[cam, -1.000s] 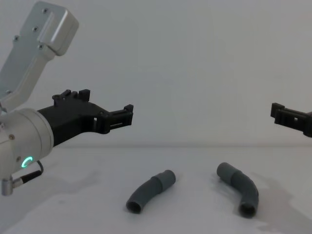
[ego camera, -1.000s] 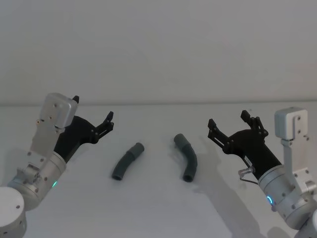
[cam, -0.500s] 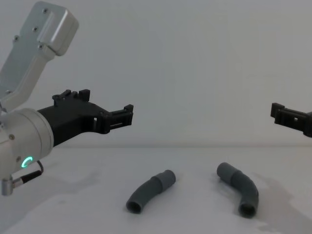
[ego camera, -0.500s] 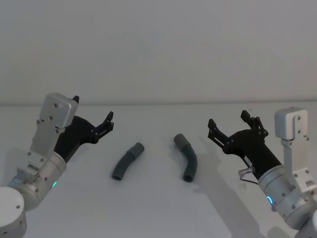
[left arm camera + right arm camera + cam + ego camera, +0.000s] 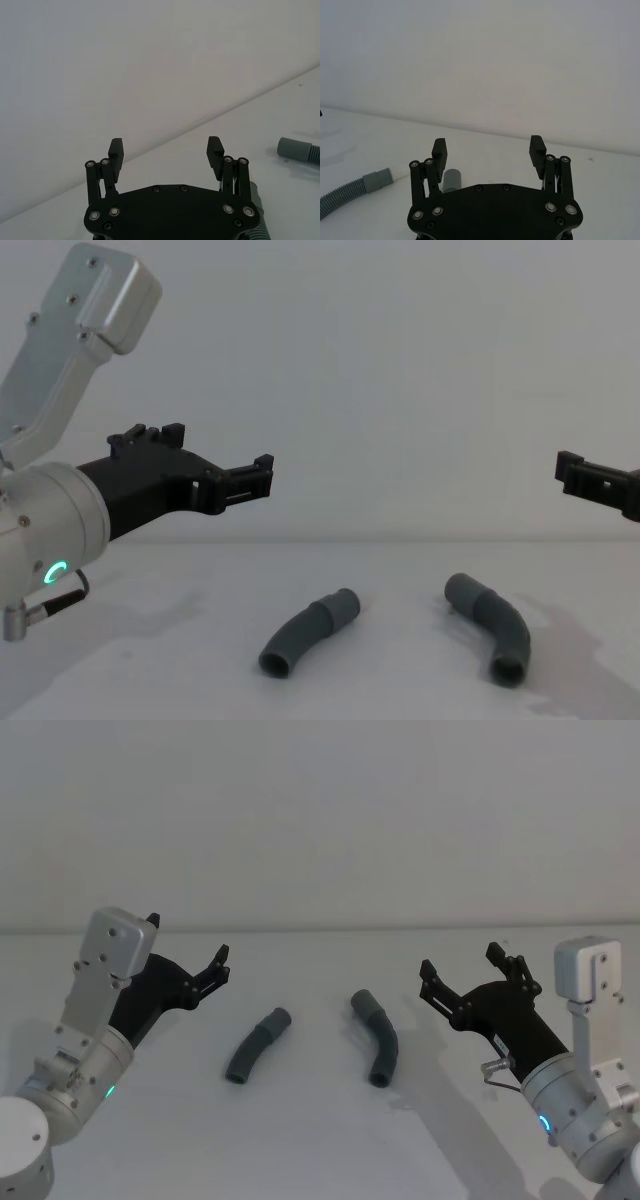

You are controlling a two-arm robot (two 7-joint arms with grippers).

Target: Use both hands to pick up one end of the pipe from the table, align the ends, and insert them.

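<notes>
Task barely begun: nothing picked up, nothing joined. At left, left gripper (image 5: 188, 940) held up in air over table (image 5: 310, 1140), pointed at middle, fingers spread wide, nothing held. Near middle, left pipe piece (image 5: 257, 1046) laid flat on table. Close by, not touching, right pipe piece (image 5: 377, 1036) laid flat too. At right, right gripper (image 5: 461, 960) held up, pointed at middle, fingers spread wide, empty. Left to do: both pieces grabbed, ends lined up, pushed together.

Two dark grey curved elbow tubes lie flat on the white table (image 5: 320, 1150), apart from each other. The left pipe piece (image 5: 257, 1045) runs from near-left to far-right. The right pipe piece (image 5: 378, 1037) bends from far-left to near, its open mouth (image 5: 505, 671) facing near.
</notes>
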